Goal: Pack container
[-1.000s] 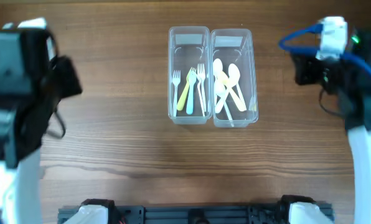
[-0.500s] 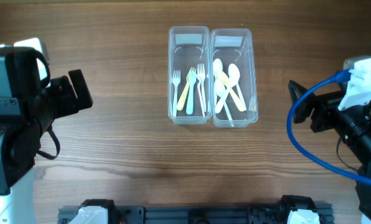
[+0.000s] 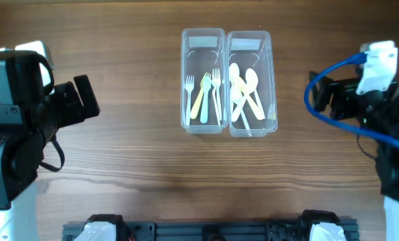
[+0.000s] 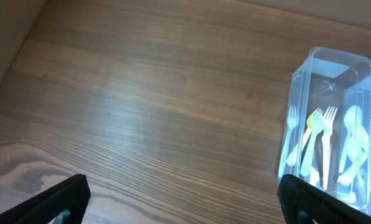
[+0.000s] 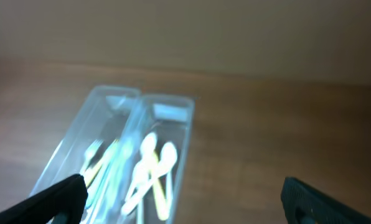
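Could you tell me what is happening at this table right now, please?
Two robot arms are beside two clear containers of cutlery that stand side by side in the middle of the wooden table. The left container holds forks and the right container holds spoons. Neither arm is handling anything at this moment. The left pincer and the right pincer are both open and empty, off to either side of the containers.

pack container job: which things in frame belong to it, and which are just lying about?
Belongs to the job:
- left clear container, holding forks
- right clear container, holding spoons

Just there:
- wooden table
- blue cable on the right arm
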Controlling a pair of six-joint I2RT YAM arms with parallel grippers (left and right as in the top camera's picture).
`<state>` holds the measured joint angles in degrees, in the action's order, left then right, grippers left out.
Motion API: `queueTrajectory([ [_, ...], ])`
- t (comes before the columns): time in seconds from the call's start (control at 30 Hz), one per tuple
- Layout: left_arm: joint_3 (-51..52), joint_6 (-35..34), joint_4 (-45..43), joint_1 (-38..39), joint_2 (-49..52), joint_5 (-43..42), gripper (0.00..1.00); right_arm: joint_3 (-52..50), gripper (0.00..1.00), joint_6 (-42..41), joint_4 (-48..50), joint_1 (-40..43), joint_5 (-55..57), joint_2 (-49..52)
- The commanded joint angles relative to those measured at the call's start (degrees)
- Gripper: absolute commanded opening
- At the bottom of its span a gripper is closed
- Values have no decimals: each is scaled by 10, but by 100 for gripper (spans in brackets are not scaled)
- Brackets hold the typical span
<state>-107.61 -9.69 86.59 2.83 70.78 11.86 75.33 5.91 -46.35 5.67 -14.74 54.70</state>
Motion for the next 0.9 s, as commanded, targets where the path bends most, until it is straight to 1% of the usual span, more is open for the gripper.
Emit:
queueTrajectory([
  [0.0,2,3,-1,-4,-5,-9,100,-125,100,5,177,-4,31,-99],
  [0.07,2,3,-1,-4,-5,-9,100,-250,100,-1,312,-4,24,-172],
  [0.1,2,3,-1,-4,-5,-9,100,-297,100,-1,343,-4,23,-202],
  [0.2,2,3,-1,-4,-5,-9,100,-416,100,-1,361,-4,23,-298],
  [0.33,2,3,-1,-4,-5,-9,100,-512,100,-1,360,-4,23,-406],
  [0.43,2,3,-1,-4,-5,-9,100,-564,100,-1,361,-4,23,-457],
  [0.5,2,3,-1,-4,-5,-9,100,-597,100,-6,365,-4,25,-476],
  [0.57,2,3,-1,-4,-5,-9,100,-623,100,-36,366,-3,32,-480],
  [0.63,2,3,-1,-4,-5,-9,100,-653,100,-80,379,-4,32,-480],
  [0.7,2,3,-1,-4,-5,-9,100,-689,100,-124,412,-4,32,-480],
  [0.87,2,3,-1,-4,-5,-9,100,-727,100,-125,434,-4,32,-480],
])
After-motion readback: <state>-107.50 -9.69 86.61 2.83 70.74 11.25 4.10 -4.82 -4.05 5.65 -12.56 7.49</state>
